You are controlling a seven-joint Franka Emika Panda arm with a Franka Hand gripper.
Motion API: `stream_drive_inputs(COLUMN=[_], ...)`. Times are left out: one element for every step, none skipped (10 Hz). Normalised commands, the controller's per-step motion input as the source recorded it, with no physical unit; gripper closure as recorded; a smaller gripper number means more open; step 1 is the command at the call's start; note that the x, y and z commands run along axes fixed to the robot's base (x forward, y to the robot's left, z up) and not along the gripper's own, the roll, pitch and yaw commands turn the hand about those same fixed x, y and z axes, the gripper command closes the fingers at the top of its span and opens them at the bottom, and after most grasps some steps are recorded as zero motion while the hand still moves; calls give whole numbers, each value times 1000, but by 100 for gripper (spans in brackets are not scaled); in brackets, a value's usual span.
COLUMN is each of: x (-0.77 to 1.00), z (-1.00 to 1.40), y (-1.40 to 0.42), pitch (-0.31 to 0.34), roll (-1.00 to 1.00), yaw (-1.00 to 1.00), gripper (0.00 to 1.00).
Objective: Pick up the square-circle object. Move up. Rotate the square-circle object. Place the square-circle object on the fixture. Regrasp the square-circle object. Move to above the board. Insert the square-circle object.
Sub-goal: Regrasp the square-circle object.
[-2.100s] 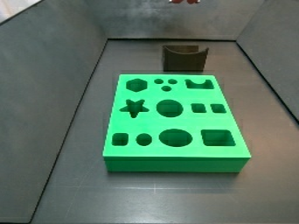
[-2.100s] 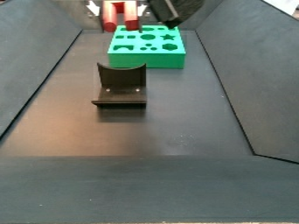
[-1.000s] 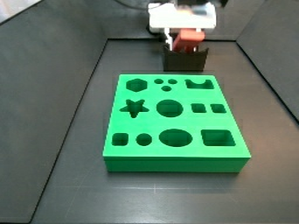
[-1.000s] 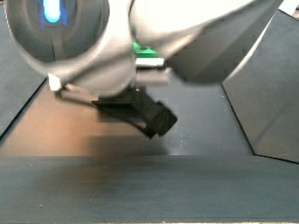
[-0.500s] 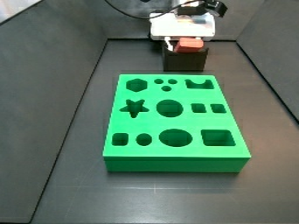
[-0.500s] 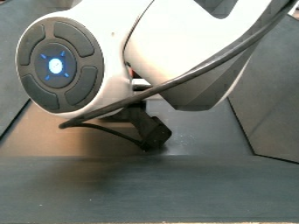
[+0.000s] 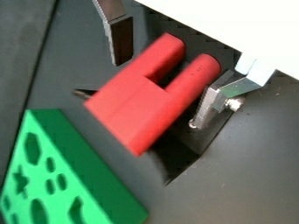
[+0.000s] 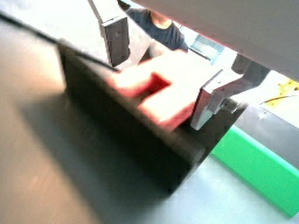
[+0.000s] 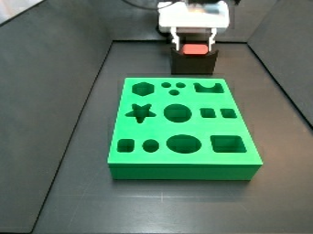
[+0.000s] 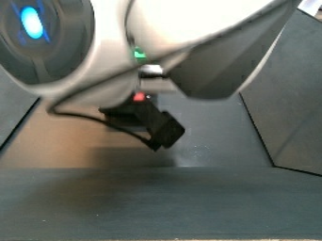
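Gripper: the gripper [image 9: 196, 41] hung at the far end of the floor, directly over the fixture [image 9: 195, 63] in a side view; its white body sat above the dark block; in a wrist view the gripper [image 7: 163, 74] straddled the red piece, one silver finger [image 7: 121, 37] on one flank and the other finger plate on the opposite flank.

Jaw state: the jaws stood a little wider than the piece; a thin gap showed between the nearer finger plate and the red surface in that wrist view; the pads were not pressing it but clear of it.

Square-circle object: the square-circle object [image 7: 149, 88] lay between the fingers, its two legs and the notch between them visible; in a wrist view it appeared as a blurred red patch [image 8: 152, 90] sitting on top of the fixture [image 8: 122, 122]; in a side view only a small red sliver [image 9: 195, 48] showed between gripper and fixture.

Fixture: dark block standing just beyond the far edge of the board [image 9: 184, 124], apart from it; in a side view it showed as a dark shape [image 10: 147, 123] under the arm, which filled most of that picture.

Board: bright green slab with star, hexagon, circle, square and oval cut-outs; it lay nearer the middle of the floor; a corner of it [image 7: 52, 179] showed beside the fixture in a wrist view.
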Motion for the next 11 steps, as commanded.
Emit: stream_drive_inputs(x=[-36, -40, -37, -32, -28, -87, -91, -105, -137, -122, -61], z=[1000, 931, 689, 502, 318, 1000, 1000, 1000, 1000, 879, 511], y=[-2, 2, 6, 4, 7, -854, -941, -947, -976, -885, -586], pitch=[30, 30, 35, 40, 46, 72, 67, 61, 51, 48, 47], roll=[32, 38, 39, 42, 43, 1000, 1000, 1000, 1000, 1000, 1000], yaw=[-20, -20, -17, -16, -14, 25, 24, 23, 21, 21, 20], gripper=[0, 0, 0, 0, 0, 0, 0, 0, 0, 0, 0])
